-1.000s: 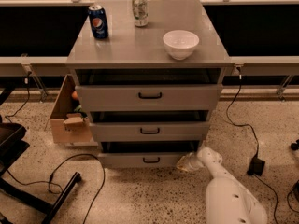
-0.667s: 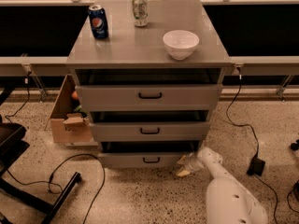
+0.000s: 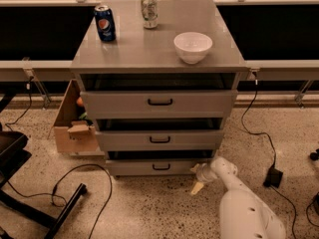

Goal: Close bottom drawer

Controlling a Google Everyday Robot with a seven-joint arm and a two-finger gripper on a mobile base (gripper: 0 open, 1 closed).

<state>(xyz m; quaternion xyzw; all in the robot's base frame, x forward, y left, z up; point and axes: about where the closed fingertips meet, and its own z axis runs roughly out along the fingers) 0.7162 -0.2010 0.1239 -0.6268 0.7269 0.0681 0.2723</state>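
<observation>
Start at the left: the box (image 3: 75, 131) by the cabinet has not moved. Neither have the blue can (image 3: 105, 23), the silver can (image 3: 148, 11) and the bowl (image 3: 193, 46) on the desk (image 3: 149, 51). Nothing there bears on your job.

The bottom drawer (image 3: 149, 167) is the lowest of the three. Its front sits a little further in than a second ago, with a dark gap showing above it. You should treat it as not yet pushed home.

Another change is further right. A second ago your end effector (image 3: 197, 186) was level with the drawer front, just beside its right end. It has since opened wider, staying about in place. Its lower finger now hangs below the front's lower right corner, close to the floor (image 3: 149, 208) and angled downward. The fingers are apart.

The arm (image 3: 244, 210) comes in from the lower right behind it.

For the task, this looks like progress. From this height a forward push would likely move the front further in. You probably need to keep pressing in.
</observation>
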